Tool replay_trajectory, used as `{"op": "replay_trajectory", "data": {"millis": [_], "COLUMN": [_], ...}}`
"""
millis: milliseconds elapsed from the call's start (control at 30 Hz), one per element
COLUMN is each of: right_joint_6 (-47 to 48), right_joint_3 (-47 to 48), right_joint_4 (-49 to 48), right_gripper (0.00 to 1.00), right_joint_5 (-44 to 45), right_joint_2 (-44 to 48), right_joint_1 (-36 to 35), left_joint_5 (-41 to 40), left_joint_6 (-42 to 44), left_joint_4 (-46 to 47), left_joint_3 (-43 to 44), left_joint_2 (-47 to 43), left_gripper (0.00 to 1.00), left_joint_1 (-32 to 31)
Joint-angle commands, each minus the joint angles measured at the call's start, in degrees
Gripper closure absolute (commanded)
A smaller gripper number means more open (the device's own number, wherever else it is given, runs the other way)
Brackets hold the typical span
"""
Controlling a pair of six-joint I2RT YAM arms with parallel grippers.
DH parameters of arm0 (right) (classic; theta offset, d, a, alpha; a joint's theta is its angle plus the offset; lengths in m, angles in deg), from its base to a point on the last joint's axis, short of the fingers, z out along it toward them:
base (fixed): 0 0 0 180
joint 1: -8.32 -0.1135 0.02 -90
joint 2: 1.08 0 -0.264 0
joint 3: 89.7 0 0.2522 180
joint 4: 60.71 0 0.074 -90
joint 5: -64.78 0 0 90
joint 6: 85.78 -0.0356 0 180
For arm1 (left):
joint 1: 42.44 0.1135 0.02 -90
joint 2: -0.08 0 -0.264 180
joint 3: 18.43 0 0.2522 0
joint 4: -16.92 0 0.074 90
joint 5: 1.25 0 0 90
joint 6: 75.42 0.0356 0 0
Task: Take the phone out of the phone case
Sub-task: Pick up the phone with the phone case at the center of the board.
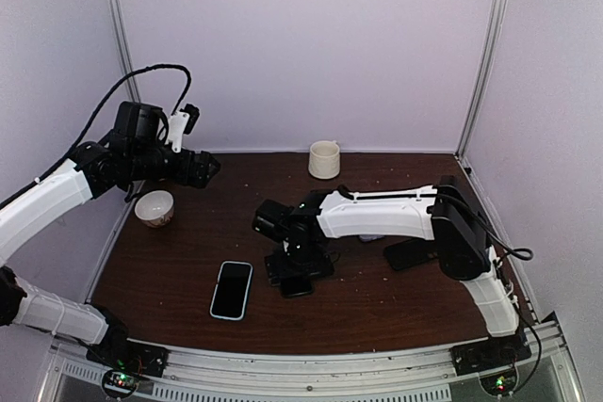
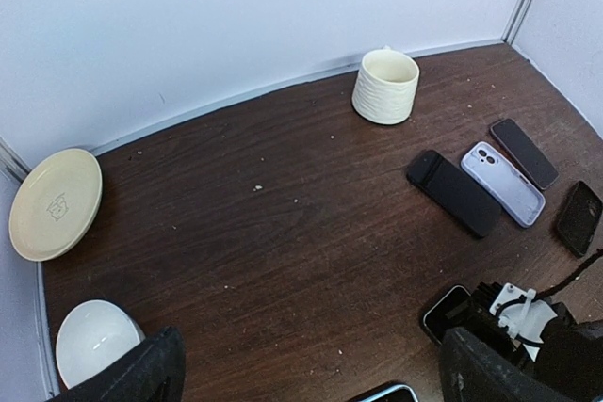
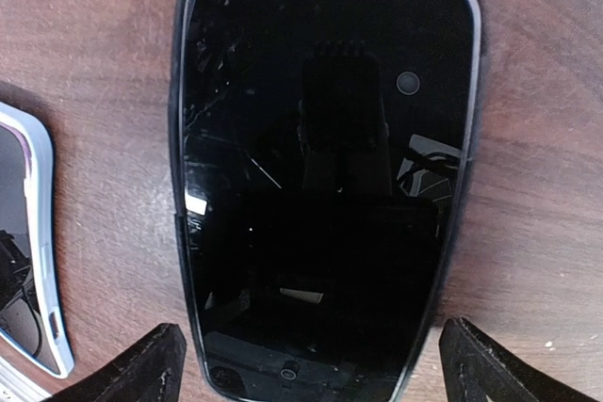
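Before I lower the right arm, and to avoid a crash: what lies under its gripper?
A black phone, screen up on the table, lies below the open right gripper. Its back, and whether a case wraps it, are hidden.

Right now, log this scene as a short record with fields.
right gripper: open, straddling black phone, not gripping
left gripper: open, empty, raised at the left
black phone: screen up, lying flat, dark rim
light-edged phone: flat beside it
also present: mug, bowl, plate, lavender case
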Motion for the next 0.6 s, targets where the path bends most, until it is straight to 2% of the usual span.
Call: {"op": "replay_trajectory", "data": {"millis": [0,267,400,567], "right_joint_6": [-0.6,-0.9,-1.1,-2.1], "right_joint_3": [2.0,4.5,7.7,7.5], "right_joint_4": [1.2,3.5,8.5,9.5], "right_gripper": [0.01,0.01,0.0,0.02], "right_joint_5": [-0.2,1.5,6.4,9.1], "right_joint_2": [-1.6,-4.0,-6.6,-8.4], "right_joint_1": [-0.6,-0.8,-1.7,-2.3], "left_joint_5": [0.1,0.2,0.3,0.4], "left_joint_6": [0.8,1.0,1.0,0.9], "left_joint_4": [0.9,0.9,0.9,1.0], "left_joint_3": [-0.2,-0.3,-0.3,-0.3], "left_joint_2": [0.0,-0.2,-0.3,-0.4], "left_gripper": [0.02,0.02,0.02,0.03], "left_joint_1": [0.5,0.5,0.5,0.5]}}
